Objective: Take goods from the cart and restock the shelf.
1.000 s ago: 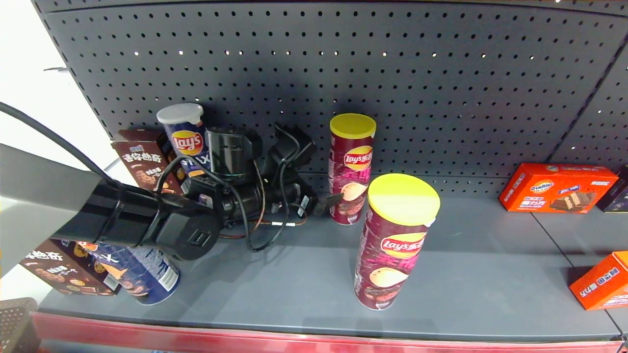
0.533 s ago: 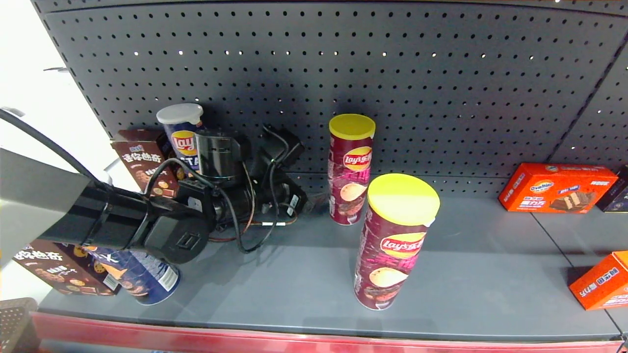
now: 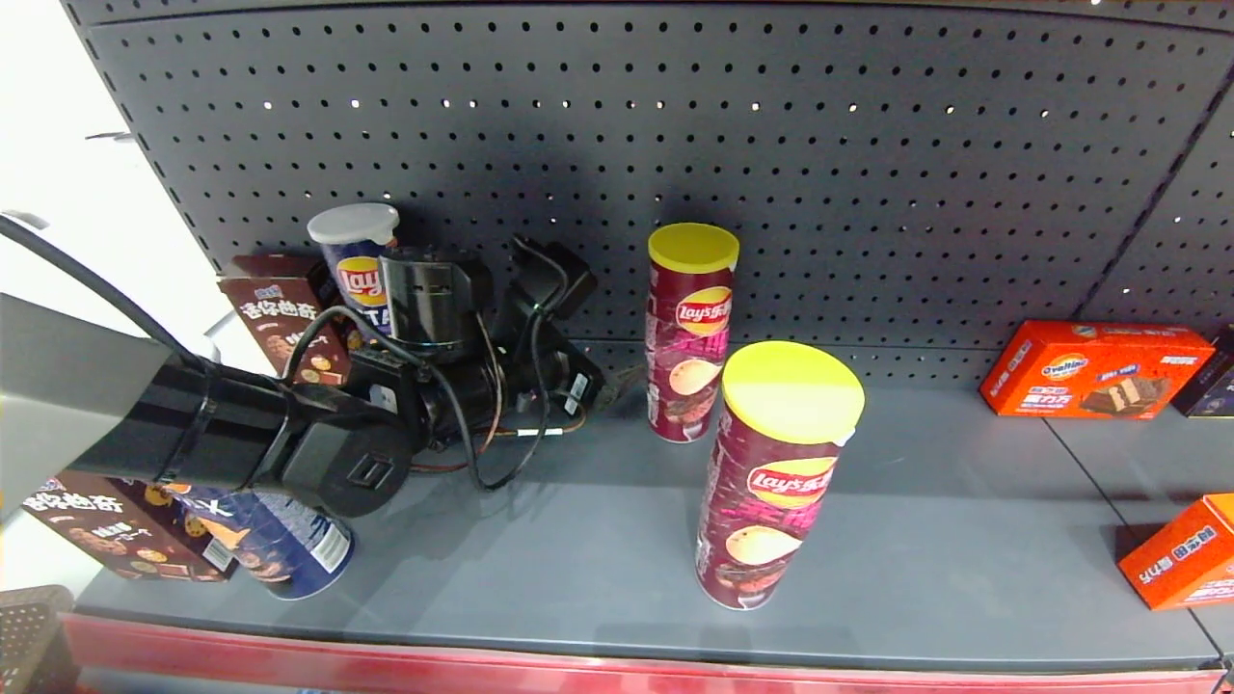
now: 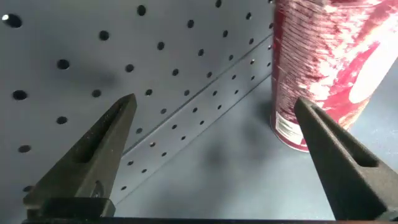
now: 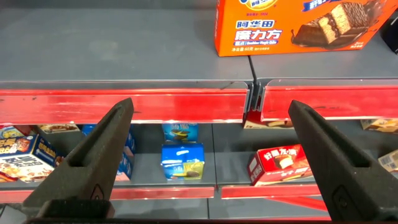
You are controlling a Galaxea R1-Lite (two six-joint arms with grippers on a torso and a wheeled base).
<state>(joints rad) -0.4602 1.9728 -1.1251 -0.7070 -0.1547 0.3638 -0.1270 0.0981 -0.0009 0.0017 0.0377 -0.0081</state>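
Head view, starting at the left of the frame: the left arm is pulling back. Its black left gripper [image 3: 617, 379] is now sitting just left of centre, clear of the tall maroon chip canister with the yellow lid [image 3: 689, 337] that its fingertip was reaching a second ago. Over the last half second it is hardly drifting at all.

That canister is standing upright in the middle of the frame on the grey metal shelf [image 3: 964, 540], close against the dark perforated back panel [image 3: 819, 145]. In the left wrist view the fingers are spread wide with nothing between them, and the canister is sitting off at the upper right. I'm reading this as a finished placement, with the arm clearing out.

A second matching canister [image 3: 771, 482] is standing lower centre, nearer the front edge, and it isn't budging.

In the right wrist view, the right gripper [image 5: 211, 106] is also hanging spread and empty, facing the red-edged lower shelves [image 5: 124, 99]. The cart is presumably coming next, for more stock.
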